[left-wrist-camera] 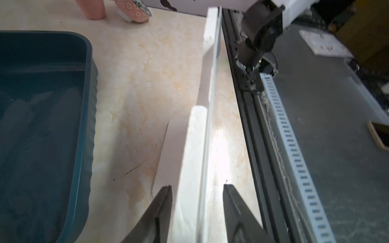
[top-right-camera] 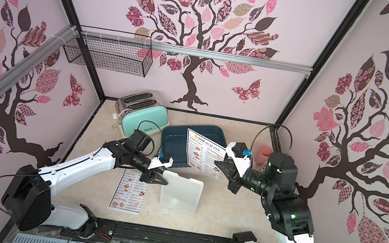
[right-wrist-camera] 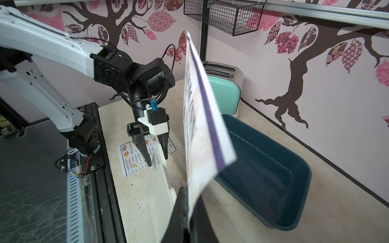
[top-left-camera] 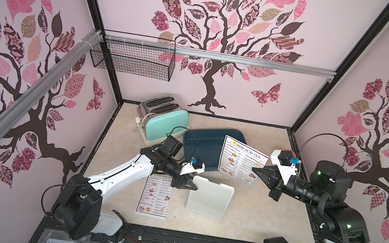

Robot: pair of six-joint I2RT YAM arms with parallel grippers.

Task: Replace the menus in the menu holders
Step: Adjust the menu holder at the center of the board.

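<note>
The white menu holder point(top-left-camera: 211, 198) point(top-right-camera: 180, 195) stands upright mid-table. My left gripper point(top-left-camera: 194, 187) point(left-wrist-camera: 197, 187) is open, its jaws astride the holder's point(left-wrist-camera: 189, 157) upper left edge; one finger sits close to the panel and the other stands clear of it. One menu point(top-left-camera: 240, 160) point(top-right-camera: 202, 153) hangs upright over the tub's right end with my right gripper point(top-left-camera: 255, 170) point(right-wrist-camera: 186, 189) shut on its lower right edge. In the right wrist view that menu point(right-wrist-camera: 202, 126) shows edge-on. A second menu point(top-left-camera: 154, 199) point(right-wrist-camera: 130, 155) lies flat under the left arm.
A dark blue tub point(top-left-camera: 201, 139) point(left-wrist-camera: 42, 126) sits behind the holder, and a mint toaster point(top-left-camera: 163, 122) stands at the back left. A pink cup point(top-right-camera: 263, 153) stands at the right behind my right wrist. A wire basket point(top-left-camera: 134, 60) hangs on the back wall.
</note>
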